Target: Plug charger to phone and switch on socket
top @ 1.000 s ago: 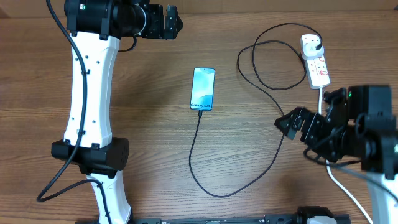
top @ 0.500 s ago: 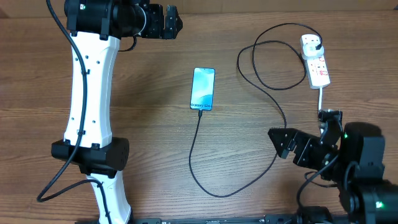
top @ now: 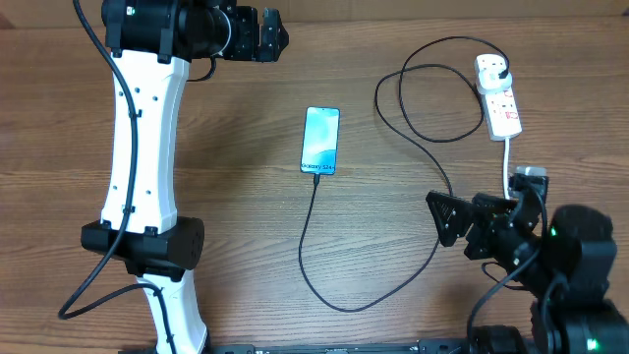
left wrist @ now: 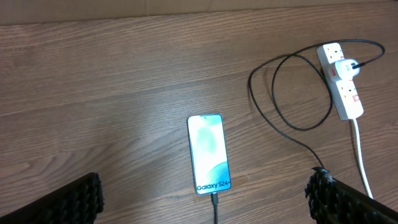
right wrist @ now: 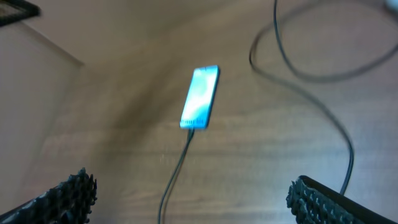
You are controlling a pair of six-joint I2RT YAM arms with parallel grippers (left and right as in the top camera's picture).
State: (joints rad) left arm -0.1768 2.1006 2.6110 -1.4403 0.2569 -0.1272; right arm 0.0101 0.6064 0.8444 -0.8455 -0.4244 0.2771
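Since the frame a second earlier, the right gripper had mostly turned in place near the white oblong extension socket (top: 499, 98). Nothing else had shifted. The right gripper (top: 440, 216) hung over the wood with its jaws spread wide and empty, and the left gripper (top: 270, 34), parked at the far left, was equally wide and empty.

The slim smartphone with the lit light-blue screen (top: 320, 141) lay mid-table. The thin black charger cable (top: 307, 211) met its near end, and the cable's white plug sat in the socket. We could not read the red switch.

We judged this a change of angle. It wanted a clean turn, clear of the cable's loop and the thick white cord (top: 508, 162) beneath the arm.
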